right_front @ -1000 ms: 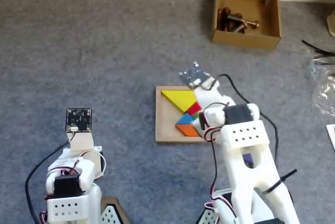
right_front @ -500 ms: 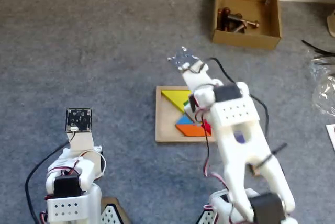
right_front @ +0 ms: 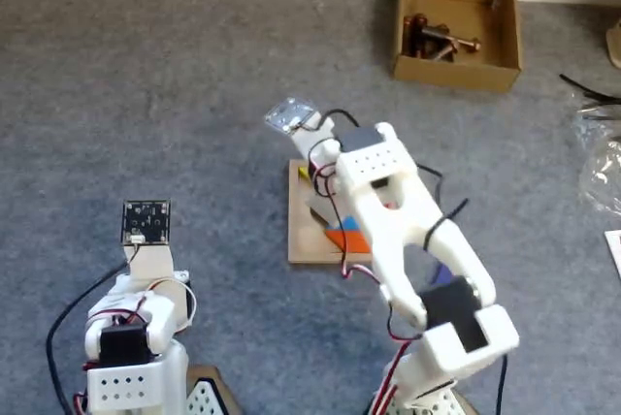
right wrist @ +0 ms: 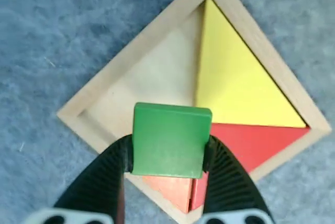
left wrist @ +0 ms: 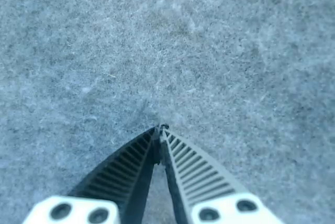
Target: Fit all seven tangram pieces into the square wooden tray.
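While right tool [right wrist: 167,149] grips green sq [right wrist: 170,139], diagonal to tray [right wrist: 137,45]

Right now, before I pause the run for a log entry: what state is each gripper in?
Left gripper: closed, holding nothing.
Right gripper: closed on the green square piece, over the wooden tray.

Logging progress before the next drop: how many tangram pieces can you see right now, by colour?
Yellow piece: 1, in the tray
Red piece: 1, in the tray
Orange piece: 1, in the tray
Blue piece: 1, in the tray
Green piece: 1, held by the right gripper above the tray
Purple piece: 1, on the table outside the tray
Total: 6 visible
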### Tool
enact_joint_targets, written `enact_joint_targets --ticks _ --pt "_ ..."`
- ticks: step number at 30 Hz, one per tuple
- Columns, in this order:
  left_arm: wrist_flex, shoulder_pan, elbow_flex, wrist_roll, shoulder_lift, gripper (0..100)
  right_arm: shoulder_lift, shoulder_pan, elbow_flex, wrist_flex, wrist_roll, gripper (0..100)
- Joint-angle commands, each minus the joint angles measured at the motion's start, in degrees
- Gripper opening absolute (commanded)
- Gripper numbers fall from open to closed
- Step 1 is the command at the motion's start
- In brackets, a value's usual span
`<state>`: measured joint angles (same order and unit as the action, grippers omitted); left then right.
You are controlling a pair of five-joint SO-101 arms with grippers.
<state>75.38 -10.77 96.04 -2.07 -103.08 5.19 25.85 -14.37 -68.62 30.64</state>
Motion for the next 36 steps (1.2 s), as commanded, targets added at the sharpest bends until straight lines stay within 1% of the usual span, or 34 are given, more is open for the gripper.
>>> enact_joint_targets --ticks 1,7,11,23,29,36 --pt "0.4 -0.5 1.2 -0.1 0.4 0 1.0 1.4 5.1 -0.3 0.4 1.1" --pt "0.4 -0.5 1.2 -0.1 0.4 0 3.7 4.4 5.7 0.9 0.3 1.1" --pt "0.4 -0.5 1.2 -0.1 0.4 0 5.8 4.7 5.6 3.6 0.0 1.1" --pt "0.4 -0.5 1.2 -0.1 0.4 0 7.3 4.4 5.7 4.0 0.4 1.2" --pt "0.4 -0.5 1.2 -0.1 0.4 0 7.2 1.6 5.8 5.9 0.4 1.3" --pt "0.4 -0.5 1.2 -0.1 0.4 0 7.2 1.4 5.8 6.0 0.4 1.3"
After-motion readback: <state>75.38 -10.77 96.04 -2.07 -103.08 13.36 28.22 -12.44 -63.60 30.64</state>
